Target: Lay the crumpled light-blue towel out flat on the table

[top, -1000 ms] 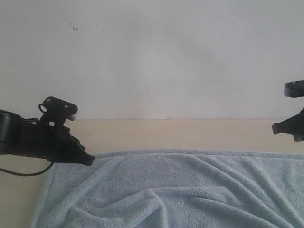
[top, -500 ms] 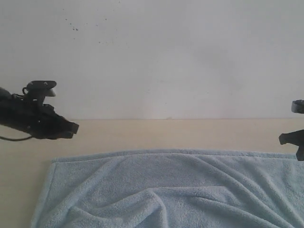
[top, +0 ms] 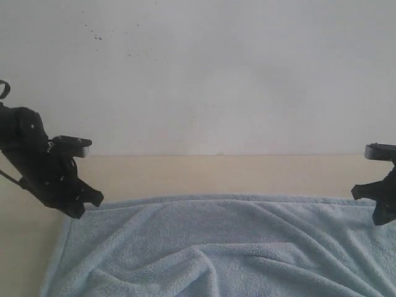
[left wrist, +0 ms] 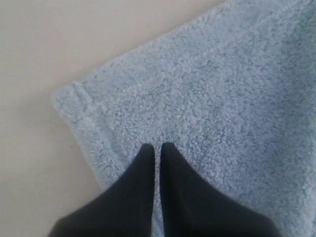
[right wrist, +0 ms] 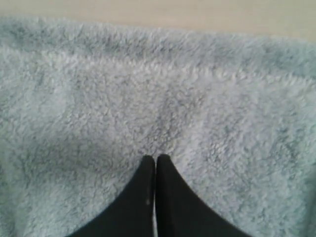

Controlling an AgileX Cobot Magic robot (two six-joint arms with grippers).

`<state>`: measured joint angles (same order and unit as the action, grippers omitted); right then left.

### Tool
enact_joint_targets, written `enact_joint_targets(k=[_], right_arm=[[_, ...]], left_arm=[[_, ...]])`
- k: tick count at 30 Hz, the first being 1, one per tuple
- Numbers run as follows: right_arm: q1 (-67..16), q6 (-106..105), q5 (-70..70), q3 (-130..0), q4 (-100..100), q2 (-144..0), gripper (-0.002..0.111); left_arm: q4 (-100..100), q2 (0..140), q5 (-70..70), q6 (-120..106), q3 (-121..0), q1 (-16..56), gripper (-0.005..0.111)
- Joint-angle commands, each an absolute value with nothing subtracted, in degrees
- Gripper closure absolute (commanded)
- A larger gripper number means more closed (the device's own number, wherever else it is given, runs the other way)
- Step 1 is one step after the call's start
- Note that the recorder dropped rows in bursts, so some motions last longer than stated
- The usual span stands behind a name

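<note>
Wall, white and matte, fills the upper half of the exterior view; a few dark specks noted at upper left. Table, pale beige, shows as a band across the middle and down the left edge. Towel, light blue, lies on the table and covers the lower frame from left of centre to the right edge; its far hem is roughly straight, with folds and ridges across the lower centre. Left gripper, at middle left, sits over the towel's far-left corner; jaws closed together, nothing held. Right gripper, at the right edge, sits over the far hem; jaws likewise pressed together, empty. Contact with the pile cannot be determined.
</note>
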<state>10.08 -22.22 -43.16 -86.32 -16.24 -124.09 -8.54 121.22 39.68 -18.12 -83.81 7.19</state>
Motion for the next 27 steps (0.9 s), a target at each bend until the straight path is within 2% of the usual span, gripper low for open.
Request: enact_joint_targets(k=[1,15,27], right_arm=[[10.3,-22.5,-38.1,-86.7,-14.4,-123.9,0.109],[10.3,-21.3,-33.7,-86.7,-10.9,-128.5,0.109],[10.3,-21.5,-20.9,-86.7,-10.6,-128.7,0.109]], left_arm=[[-8.3,123.3,38.3,-18.3,-84.1,7.4,0.103],[-7.8,128.3,35.3,-20.4,-86.3,7.4,0.103],[-1.3,133.9,37.1,-20.6,-97.8,7.3,0.103]])
